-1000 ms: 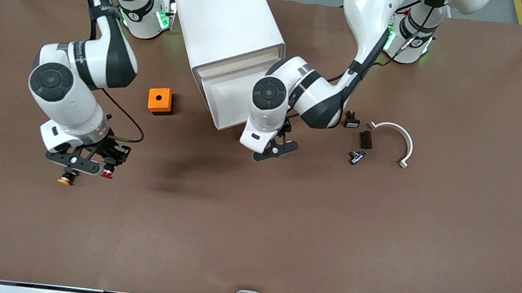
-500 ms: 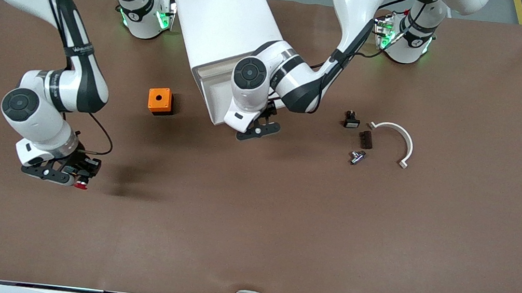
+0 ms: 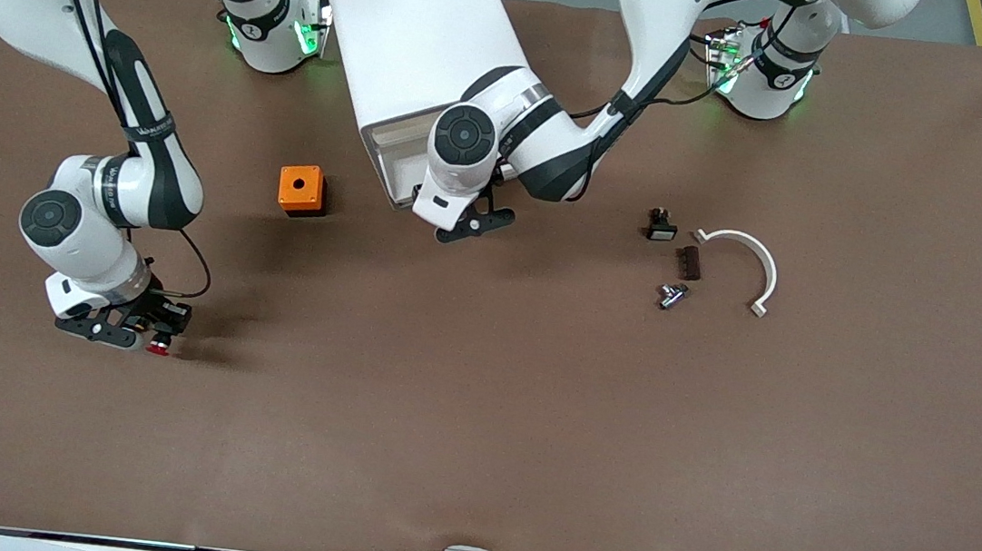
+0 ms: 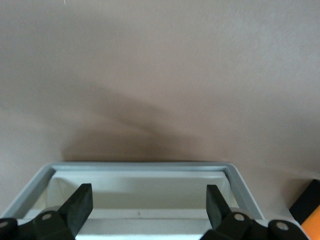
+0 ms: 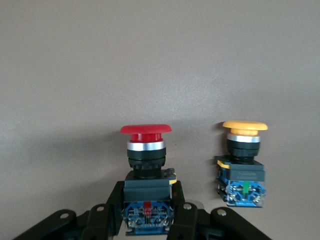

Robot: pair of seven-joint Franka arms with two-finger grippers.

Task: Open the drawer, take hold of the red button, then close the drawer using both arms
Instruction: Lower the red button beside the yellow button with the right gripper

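Red button (image 5: 145, 150) gripped in right claw (image 5: 145, 212); one yellow button (image 5: 244, 162) beside.

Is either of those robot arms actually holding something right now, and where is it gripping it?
Yes. The right tool is shut on the red-capped button, gripping the blue-grey block at its base, well below the cap. The left tool is open at the drawer and holds nothing.

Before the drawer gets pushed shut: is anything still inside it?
In the left wrist view the drawer shows a bare white floor, nothing on it. The part nearest the cabinet is hidden by the open left gripper and its fingers.
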